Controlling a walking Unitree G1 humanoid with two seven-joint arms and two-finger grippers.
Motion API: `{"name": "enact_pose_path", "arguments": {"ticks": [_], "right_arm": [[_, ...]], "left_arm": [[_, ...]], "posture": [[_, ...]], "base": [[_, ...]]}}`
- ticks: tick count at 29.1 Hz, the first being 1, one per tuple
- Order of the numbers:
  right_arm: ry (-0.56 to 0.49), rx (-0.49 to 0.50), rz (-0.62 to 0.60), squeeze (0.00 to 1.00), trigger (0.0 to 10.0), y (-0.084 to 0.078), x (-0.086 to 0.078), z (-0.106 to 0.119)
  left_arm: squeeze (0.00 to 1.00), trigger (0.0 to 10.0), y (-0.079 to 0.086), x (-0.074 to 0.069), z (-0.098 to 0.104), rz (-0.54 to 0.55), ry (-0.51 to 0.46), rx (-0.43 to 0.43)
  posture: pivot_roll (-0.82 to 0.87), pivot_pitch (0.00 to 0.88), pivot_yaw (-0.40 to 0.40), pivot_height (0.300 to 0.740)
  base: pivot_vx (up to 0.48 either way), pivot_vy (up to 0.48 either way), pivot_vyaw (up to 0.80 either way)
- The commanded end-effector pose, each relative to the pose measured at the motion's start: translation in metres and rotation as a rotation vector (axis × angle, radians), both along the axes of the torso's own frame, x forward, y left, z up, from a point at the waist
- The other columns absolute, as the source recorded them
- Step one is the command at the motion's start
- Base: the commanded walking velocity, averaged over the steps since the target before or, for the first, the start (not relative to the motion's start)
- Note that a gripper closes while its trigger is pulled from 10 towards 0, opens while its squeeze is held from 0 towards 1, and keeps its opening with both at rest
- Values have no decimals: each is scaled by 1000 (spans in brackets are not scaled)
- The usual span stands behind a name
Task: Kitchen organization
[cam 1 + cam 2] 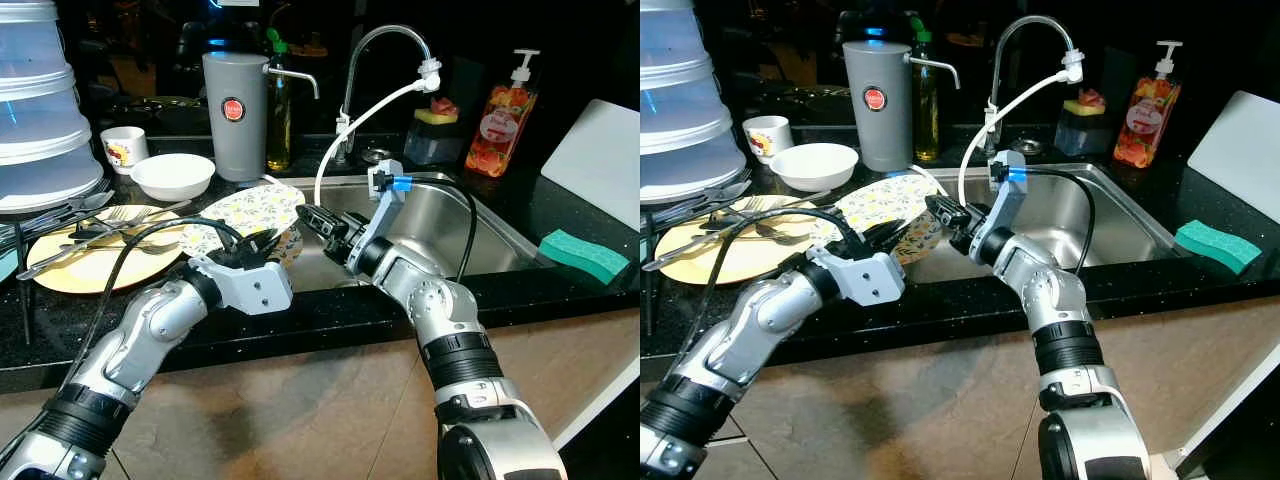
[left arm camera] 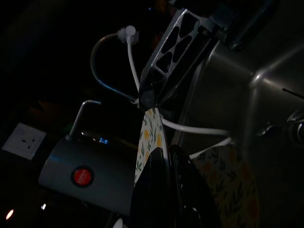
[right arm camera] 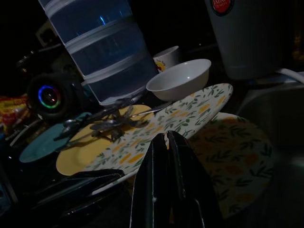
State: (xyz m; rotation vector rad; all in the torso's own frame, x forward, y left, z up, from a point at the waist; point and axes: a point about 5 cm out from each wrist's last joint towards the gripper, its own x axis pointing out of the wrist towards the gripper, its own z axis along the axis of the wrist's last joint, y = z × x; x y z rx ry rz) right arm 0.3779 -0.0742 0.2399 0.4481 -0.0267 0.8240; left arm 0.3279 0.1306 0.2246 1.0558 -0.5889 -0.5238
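Floral plate (image 1: 255, 212): white with yellow flowers and green leaves, tilted over the counter edge just left of the sink, a second patterned plate (image 3: 235, 164) lying beneath it.
Left gripper (image 1: 262, 242): at the plate's near rim, its black fingers closed narrow on the rim.
Right gripper (image 1: 312, 218): reaching from the sink side to the plate's right edge; fingers pressed together, and whether they pinch the plate I cannot tell.
Sink (image 1: 470, 235): steel, right of the plates, curved faucet (image 1: 385, 40) above it with a white hose (image 1: 350, 125).
Yellow plate (image 1: 80, 265): on the counter left of the floral plate, forks (image 1: 115, 235) lying across it.
White bowl (image 1: 172, 175): behind the yellow plate, near a grey jug (image 1: 233, 115).
Green sponge (image 1: 583, 254): on the counter right of the sink.
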Motion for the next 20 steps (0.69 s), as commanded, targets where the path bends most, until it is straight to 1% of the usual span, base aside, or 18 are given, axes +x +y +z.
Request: {"name": "enact_pose_path", "arguments": {"ticks": [1,5,6,7,8,9,12,13,14,15,20], "right_arm": [[121,-18,7,0,0,2,-1,-24],[125,-10,23,0,0,3,-2,-24],[129,-7,28,0,4196,4,-3,-24],[129,-7,28,0,4196,4,-3,-24],[135,-5,36,0,9843,5,-3,-24],[141,-3,44,0,10000,6,-4,-25],[147,0,53,0,10000,6,-4,-25],[153,3,60,231,10000,7,-5,-25],[153,3,60,231,10000,7,-5,-25],[163,12,66,1000,10000,7,-5,-26],[179,53,96,1000,10000,8,-8,-24]], "left_arm": [[0,0,-19,-12,33,-144,-188,-61],[0,0,-22,-13,30,-167,-187,-61],[0,0,-24,-13,27,-174,-179,-50],[0,0,-24,-13,27,-174,-179,-50],[0,0,-24,-13,24,-177,-169,-45],[0,0,-25,-12,21,-177,-163,-43],[0,0,-25,-12,19,-174,-158,-42],[0,0,-24,-11,19,-170,-157,-43],[0,0,-24,-11,19,-170,-157,-43],[0,0,-24,-10,18,-165,-156,-43],[0,0,-20,-7,17,-140,-157,-41]], "posture": [[33,0,-51,740],[33,0,-51,740],[33,0,-51,740],[33,0,-51,740],[33,0,-49,740],[33,0,-49,740],[33,0,-49,740],[33,0,-49,740],[33,0,-49,740],[33,0,-49,740],[31,0,-47,740]], "base": [[0,0,0],[0,0,0],[0,0,0],[0,0,0],[0,0,0],[0,0,0],[0,0,0],[0,0,0],[0,0,0],[0,0,0],[0,0,0]]}}
